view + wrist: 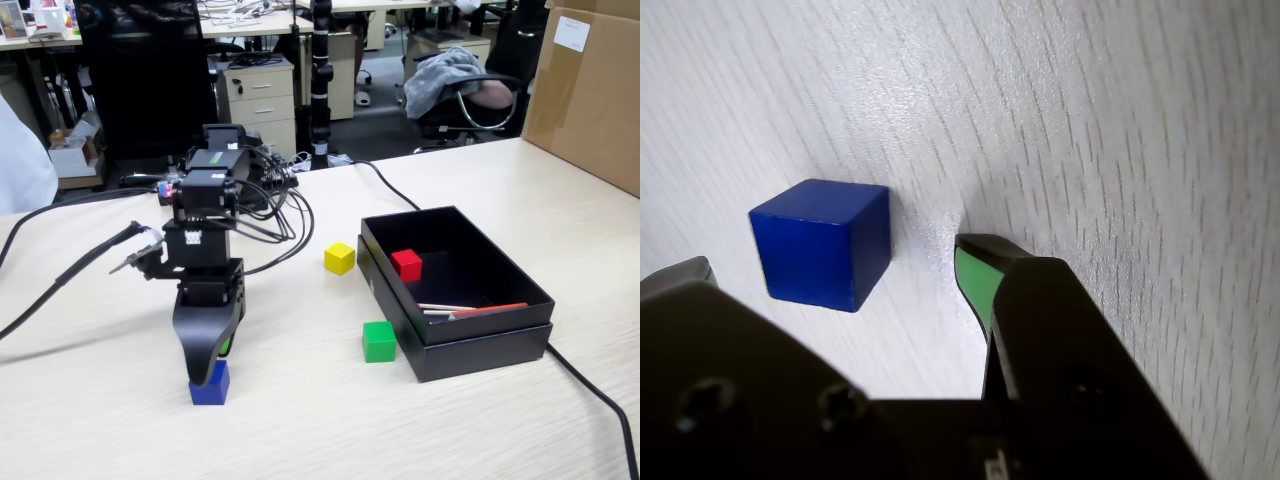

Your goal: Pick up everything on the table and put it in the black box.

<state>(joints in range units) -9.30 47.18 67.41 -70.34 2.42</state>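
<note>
Closest to the fixed camera sits the blue cube (209, 385), down on the table (300, 420) near its front edge, with the gripper (203, 368) pointing straight down over it. From the wrist camera, the blue cube (822, 243) lies between the two jaws, which stand well apart; the green-lined fingertip (975, 268) on the right is clear of the cube's side, and the other jaw tip barely peeks in at the left edge. The cube rests flat on the wood grain, not lifted.

Further right in the fixed view, the green cube (379, 341) sits on the table just beside the near wall of the black box (480, 345). The yellow cube (339, 258) is a bit further back, near the box's left corner but apart from it. The red cube (406, 264) is already inside the box, towards its left side, and a few thin sticks with a red strip (470, 311) lie along the box's near inner edge.

A black cable (590, 390) runs across the table past the box's right end, and a big brown carton (590, 90) stands at the far right.
</note>
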